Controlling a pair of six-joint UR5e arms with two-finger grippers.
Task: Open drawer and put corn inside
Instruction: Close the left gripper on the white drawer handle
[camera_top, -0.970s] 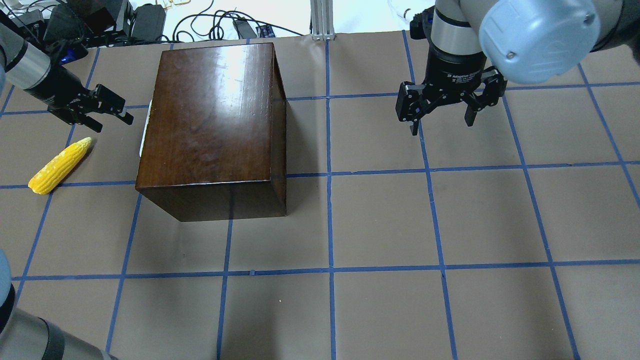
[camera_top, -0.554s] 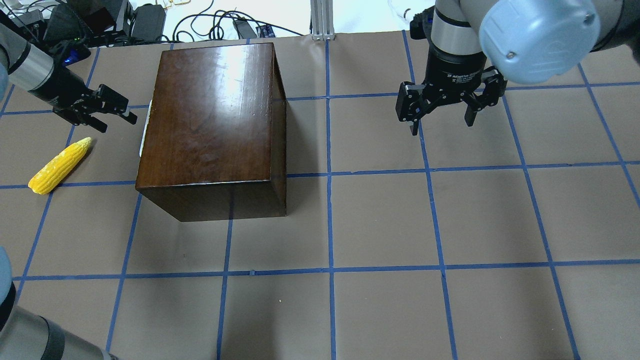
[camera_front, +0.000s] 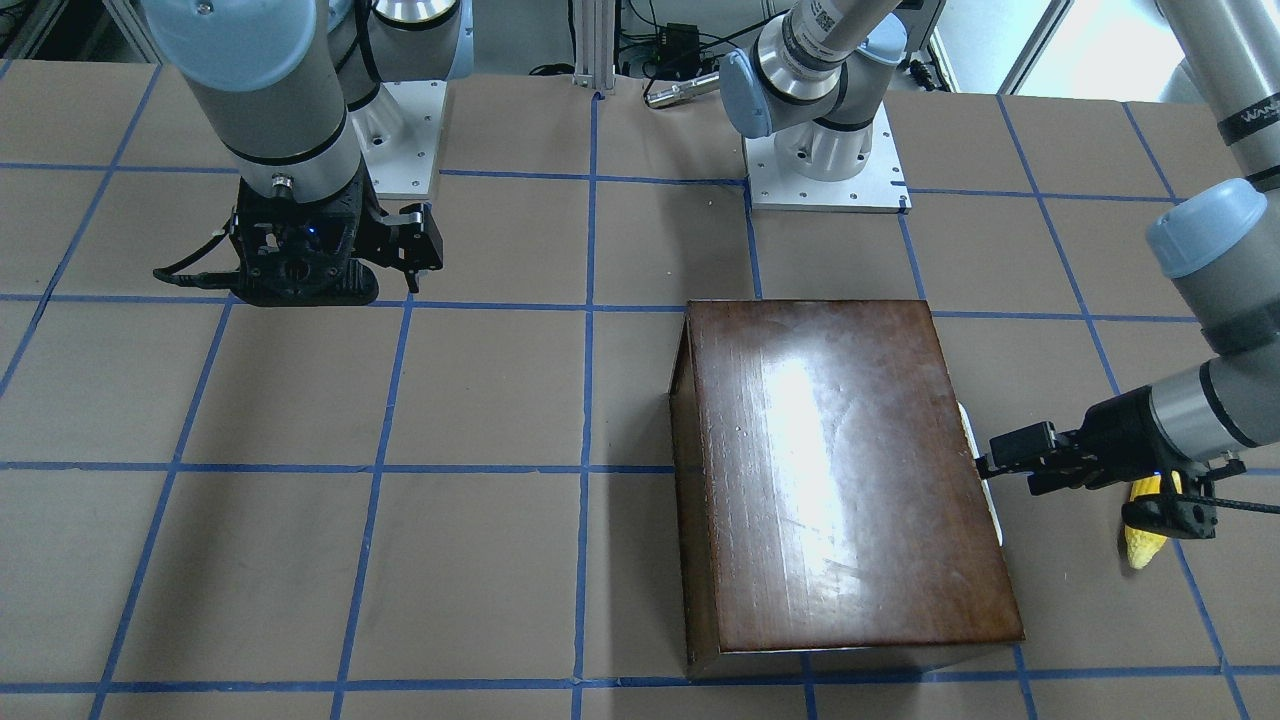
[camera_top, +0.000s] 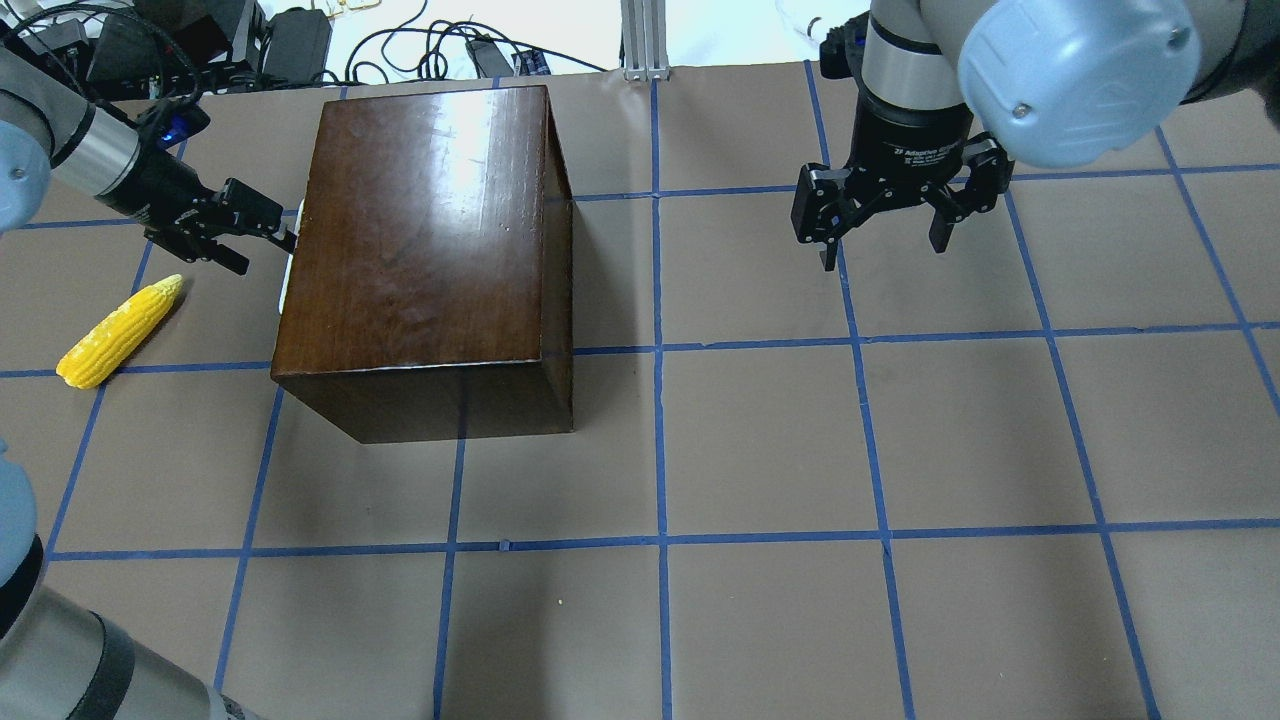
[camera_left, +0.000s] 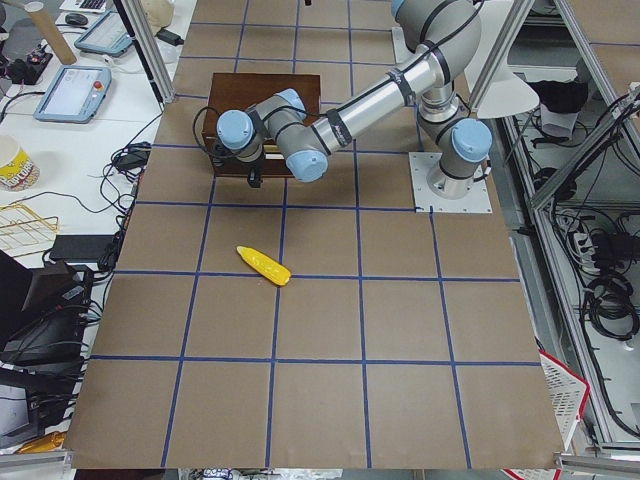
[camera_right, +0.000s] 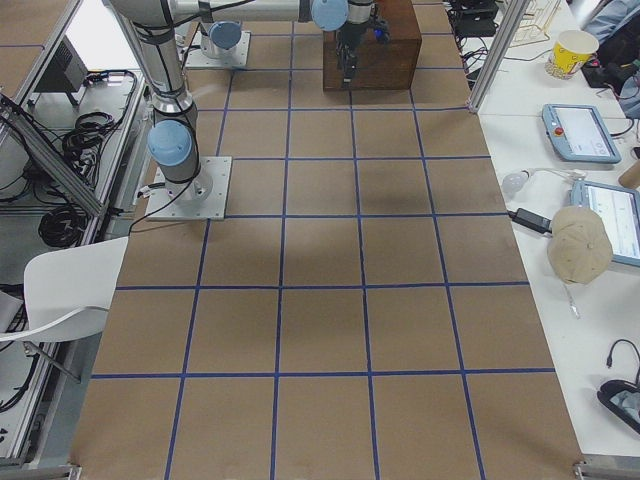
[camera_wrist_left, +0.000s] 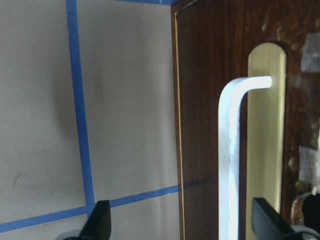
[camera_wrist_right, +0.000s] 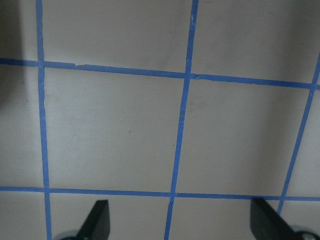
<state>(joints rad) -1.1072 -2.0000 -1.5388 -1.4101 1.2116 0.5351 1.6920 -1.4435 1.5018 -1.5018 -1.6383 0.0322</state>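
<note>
The dark-brown wooden box (camera_top: 430, 230) stands on the table's left half. Its drawer is shut; the dark front panel (camera_wrist_left: 200, 100) with a white bar handle (camera_wrist_left: 227, 150) on a brass plate faces left. My left gripper (camera_top: 268, 238) is open right at that front, and in the left wrist view (camera_wrist_left: 182, 222) the handle lies between its spread fingers (camera_wrist_left: 100, 222). The yellow corn (camera_top: 120, 332) lies on the table left of the box, just below the left gripper, and also shows in the front view (camera_front: 1145, 540). My right gripper (camera_top: 880, 250) is open and empty over the table at the far right.
The table (camera_top: 760, 450) is brown paper with a blue tape grid. Cables and power supplies (camera_top: 290, 40) lie beyond the far edge behind the box. The arm bases (camera_front: 825, 165) stand at the robot's side.
My left gripper has moved right, from above the corn's tip up to the box's handle side. The corn, box and right arm have not moved.
</note>
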